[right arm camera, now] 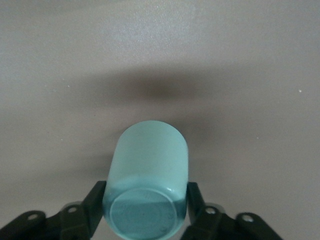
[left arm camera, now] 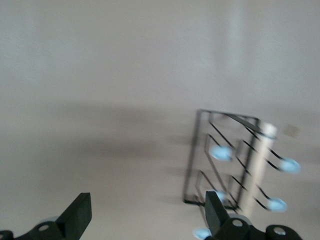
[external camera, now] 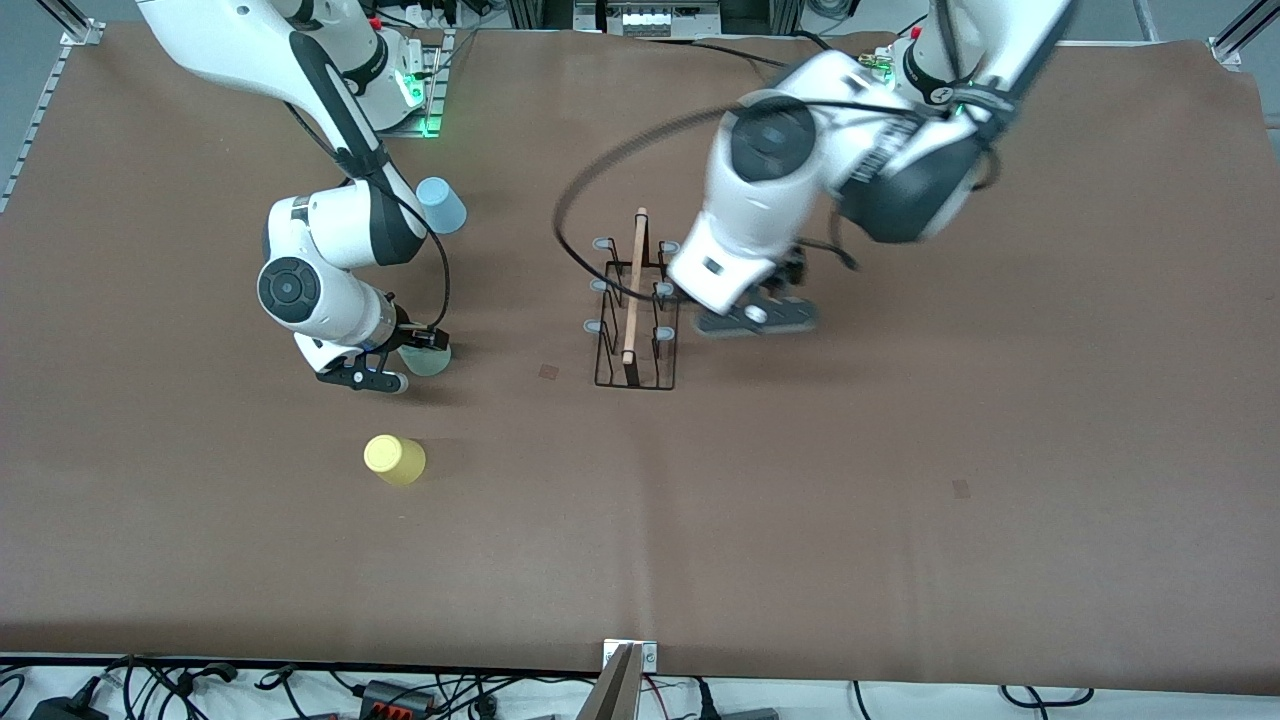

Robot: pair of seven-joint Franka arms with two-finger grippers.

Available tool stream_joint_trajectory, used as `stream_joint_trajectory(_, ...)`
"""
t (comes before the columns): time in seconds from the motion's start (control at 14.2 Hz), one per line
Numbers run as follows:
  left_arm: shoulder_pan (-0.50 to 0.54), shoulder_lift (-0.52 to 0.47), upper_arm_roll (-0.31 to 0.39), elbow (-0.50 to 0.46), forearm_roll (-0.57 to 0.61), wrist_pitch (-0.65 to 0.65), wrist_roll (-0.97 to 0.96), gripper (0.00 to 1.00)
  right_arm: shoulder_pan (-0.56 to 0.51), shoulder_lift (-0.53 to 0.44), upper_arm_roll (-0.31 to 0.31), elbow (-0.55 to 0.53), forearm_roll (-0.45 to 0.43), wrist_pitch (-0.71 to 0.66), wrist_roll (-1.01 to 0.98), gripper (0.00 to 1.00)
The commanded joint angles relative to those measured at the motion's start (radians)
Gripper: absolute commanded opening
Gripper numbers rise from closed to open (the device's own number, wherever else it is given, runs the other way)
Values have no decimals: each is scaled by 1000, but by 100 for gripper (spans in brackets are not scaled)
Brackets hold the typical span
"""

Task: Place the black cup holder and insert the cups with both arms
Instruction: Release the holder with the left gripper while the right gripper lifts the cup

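Observation:
The black cup holder (external camera: 636, 305) stands upright mid-table, its wooden rod on top and its pegs bare; it also shows in the left wrist view (left arm camera: 235, 160). My left gripper (external camera: 770, 290) hangs just beside the holder, toward the left arm's end, open with nothing between its fingers (left arm camera: 145, 215). My right gripper (external camera: 420, 345) is closing on the mint green cup (external camera: 428, 358), low over the table; its fingers are on both sides of the cup (right arm camera: 147, 170) near its base. A light blue cup (external camera: 441, 205) stands farther from the front camera than that, and a yellow cup (external camera: 395, 460) nearer.
The brown table cover (external camera: 900, 480) stretches wide and flat toward the front camera and the left arm's end. A black cable (external camera: 585, 175) loops from the left arm over the holder. Cables and plugs lie along the table's front edge.

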Motion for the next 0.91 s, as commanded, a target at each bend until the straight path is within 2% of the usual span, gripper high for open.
stream_joint_trajectory(0.0, 99, -9, -13, -20, 18, -27, 138, 100, 4, -7, -2, 66, -4, -52, -3, 23)
stream_joint_trajectory(0.21, 173, -19, -13, -9, 20, -90, 191, 100, 13, -7, 3, 262, -4, -293, 0, 20)
stream_joint_trajectory(0.35, 232, -56, -1, -13, 15, -99, 310, 100, 39, -3, 6, 409, 13, -466, 7, 20)
stream_joint_trajectory(0.56, 315, -114, 71, -11, -15, -99, 566, 100, 131, -6, 8, 459, 65, -534, 20, 20)
stream_joint_trajectory(0.63, 328, -149, 109, -13, -61, -99, 617, 100, 169, -9, 8, 460, 87, -534, 69, 20)
stream_joint_trajectory(0.77, 285, -246, 286, -28, -155, -103, 692, 100, 266, -14, 8, 486, 88, -539, 170, 20)
stream_joint_trajectory(0.84, 233, -272, 391, -31, -166, -120, 735, 100, 310, -14, 8, 508, 88, -545, 228, 20)
